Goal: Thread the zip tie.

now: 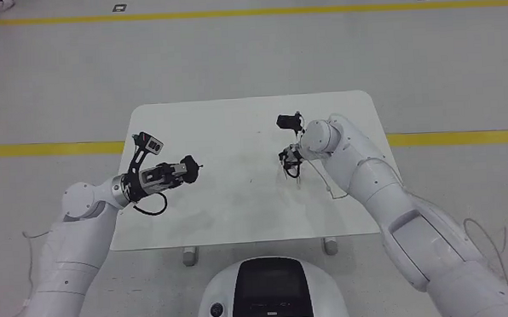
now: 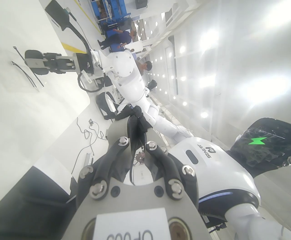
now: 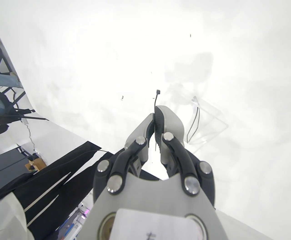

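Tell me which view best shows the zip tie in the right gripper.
Right wrist view: the zip tie is close, its head poking clear beyond the right gripper shut on its strap. The left wrist view shows it distant and thin; the top view barely a hairline.

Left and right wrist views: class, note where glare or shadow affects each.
Left wrist view: ceiling lights flare into broad white patches. Right wrist view: glare washes out the white table, yet the thin black zip tie in the right pincer stands out; a grey shadow lies beside it.
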Tool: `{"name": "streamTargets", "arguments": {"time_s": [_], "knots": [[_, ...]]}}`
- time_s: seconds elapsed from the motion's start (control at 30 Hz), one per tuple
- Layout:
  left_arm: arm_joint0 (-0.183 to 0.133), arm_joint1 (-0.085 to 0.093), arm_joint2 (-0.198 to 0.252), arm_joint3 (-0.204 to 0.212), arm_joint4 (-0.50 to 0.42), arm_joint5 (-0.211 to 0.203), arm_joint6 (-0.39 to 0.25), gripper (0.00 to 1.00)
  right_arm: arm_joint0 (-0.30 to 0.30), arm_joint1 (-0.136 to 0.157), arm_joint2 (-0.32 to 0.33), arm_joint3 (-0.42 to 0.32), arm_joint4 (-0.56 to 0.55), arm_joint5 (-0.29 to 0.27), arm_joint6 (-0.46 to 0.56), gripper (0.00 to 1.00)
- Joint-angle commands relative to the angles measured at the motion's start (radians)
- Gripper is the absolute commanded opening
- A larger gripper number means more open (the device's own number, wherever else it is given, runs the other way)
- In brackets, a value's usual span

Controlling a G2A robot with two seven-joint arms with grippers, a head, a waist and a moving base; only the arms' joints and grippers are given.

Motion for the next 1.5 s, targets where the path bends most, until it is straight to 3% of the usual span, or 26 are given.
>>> {"name": "streamTargets", "arguments": {"time_s": [0.0,0.17,0.3,0.47,0.5,0.8,0.87,0.9,1.17,1.33,1.43,1.47], "knots": [[0.0,0.0,0.0,0.0,0.0,0.0,0.0,0.0,0.0,0.0,0.0,0.0,0.0,0.0,0.0,0.0],[0.0,0.0,0.0,0.0,0.0,0.0,0.0,0.0,-0.033,0.025,0.073,-0.079,0.046,-0.026,-0.07,0.0],[0.0,0.0,0.0,0.0,0.0,0.0,0.0,0.0,-0.138,0.071,0.181,-0.274,0.069,-0.041,-0.104,0.0],[0.0,0.0,0.0,0.0,0.0,0.0,0.0,0.0,-0.352,0.114,0.305,-0.621,0.148,-0.041,-0.112,0.0],[0.0,0.0,0.0,0.0,0.0,0.0,0.0,0.0,-0.374,0.118,0.317,-0.656,0.174,-0.06,-0.093,0.0],[0.0,0.0,0.0,0.0,0.0,0.0,0.0,0.0,-0.379,0.119,0.318,-0.663,0.176,-0.067,-0.083,0.0],[0.001,0.0,0.001,-0.001,0.0,0.002,0.008,0.0,-0.401,0.119,0.328,-0.69,0.198,-0.074,-0.147,0.0],[0.009,-0.003,0.01,-0.01,0.001,0.005,0.044,0.0,-0.424,0.119,0.343,-0.721,0.231,-0.079,-0.193,0.0],[0.05,-0.022,0.058,-0.064,0.005,-0.001,0.222,0.0,-0.625,0.13,0.363,-0.954,0.161,-0.123,-0.481,0.0],[0.053,-0.038,0.108,-0.079,0.041,-0.001,0.278,0.0,-0.696,0.128,0.335,-1.027,0.118,-0.138,-0.616,0.0],[0.043,-0.051,0.137,-0.077,0.05,-0.001,0.319,0.0,-0.72,0.127,0.322,-1.046,0.097,-0.163,-0.685,0.0],[0.037,-0.055,0.139,-0.08,0.056,-0.001,0.347,0.0,-0.719,0.128,0.325,-1.058,0.046,-0.185,-0.737,0.0]]}}
